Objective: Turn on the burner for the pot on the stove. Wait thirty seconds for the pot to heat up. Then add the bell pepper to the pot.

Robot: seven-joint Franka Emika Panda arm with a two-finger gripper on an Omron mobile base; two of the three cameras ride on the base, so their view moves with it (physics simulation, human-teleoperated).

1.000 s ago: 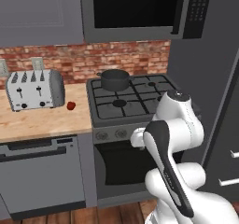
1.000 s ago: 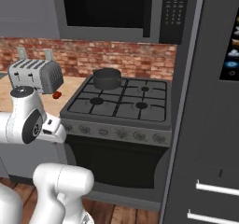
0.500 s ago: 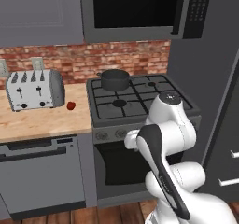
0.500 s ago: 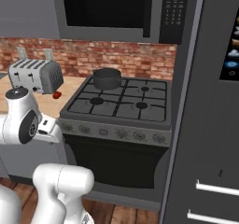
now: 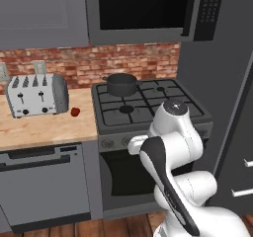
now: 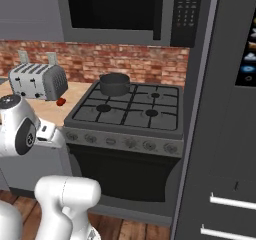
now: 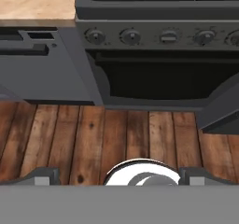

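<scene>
The dark grey pot (image 5: pixel 122 84) (image 6: pixel 114 84) stands on the back left of the stove (image 5: pixel 148 113) (image 6: pixel 127 115), covering its burner. The small red bell pepper (image 5: pixel 75 111) (image 6: pixel 60 102) lies on the wooden counter between the toaster and the stove. My gripper (image 7: pixel 119 177) is open and holds nothing, with its fingertips (image 7: pixel 44 175) far apart. It hangs low in front of the range, looking at the row of front knobs (image 7: pixel 131 36) and the oven door (image 7: pixel 154 78). My hand (image 5: pixel 136 144) (image 6: pixel 48 133) sits level with the stove's front left corner.
A silver toaster (image 5: pixel 37 95) (image 6: pixel 38 80) stands on the counter (image 5: pixel 44 127) left of the pepper. A grey dishwasher front (image 7: pixel 37 64) is left of the oven. A microwave (image 5: pixel 143 9) hangs above the stove, tall dark cabinetry (image 6: pixel 225 134) stands to the right, and wooden floor (image 7: pixel 93 139) lies below.
My arm's upper joint has drifted a little to the left while the hand stays low before the stove. Pot and pepper have not moved.
</scene>
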